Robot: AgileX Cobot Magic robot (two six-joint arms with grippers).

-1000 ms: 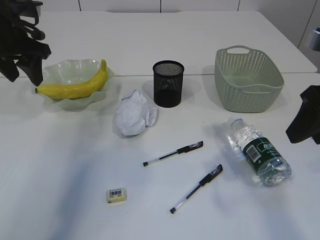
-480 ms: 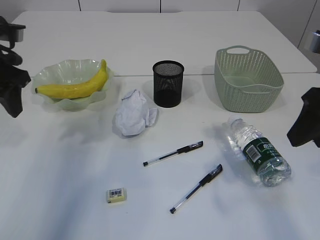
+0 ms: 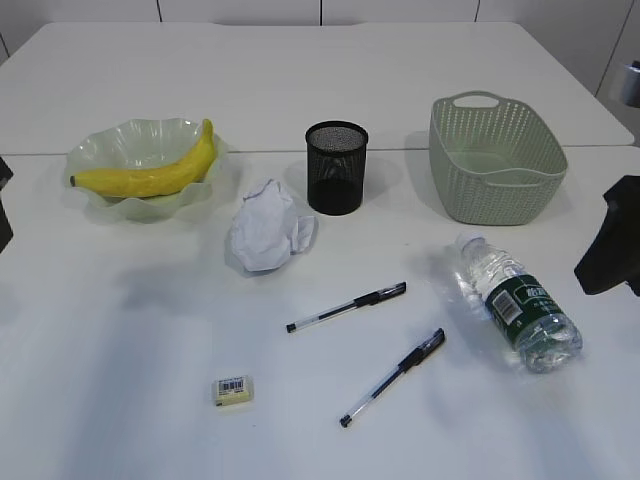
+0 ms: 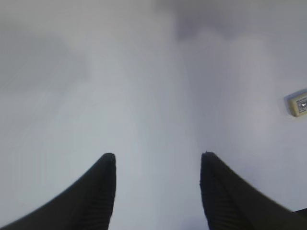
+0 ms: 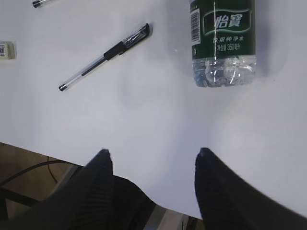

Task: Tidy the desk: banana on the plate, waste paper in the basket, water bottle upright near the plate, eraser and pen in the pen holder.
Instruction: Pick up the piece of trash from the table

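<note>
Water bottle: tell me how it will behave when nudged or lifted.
The water bottle lies on its round side on the bare desk, so a push probably rolls it. It looks nearly full, so likely heavy for its size. The smooth clear plastic may slip.

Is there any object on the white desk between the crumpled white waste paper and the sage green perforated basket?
Yes. The black wire-mesh pen holder stands roughly between the crumpled white waste paper and the sage green perforated basket, slightly behind the direct line. Carried above the cup's rim, the paper should pass freely.
</note>
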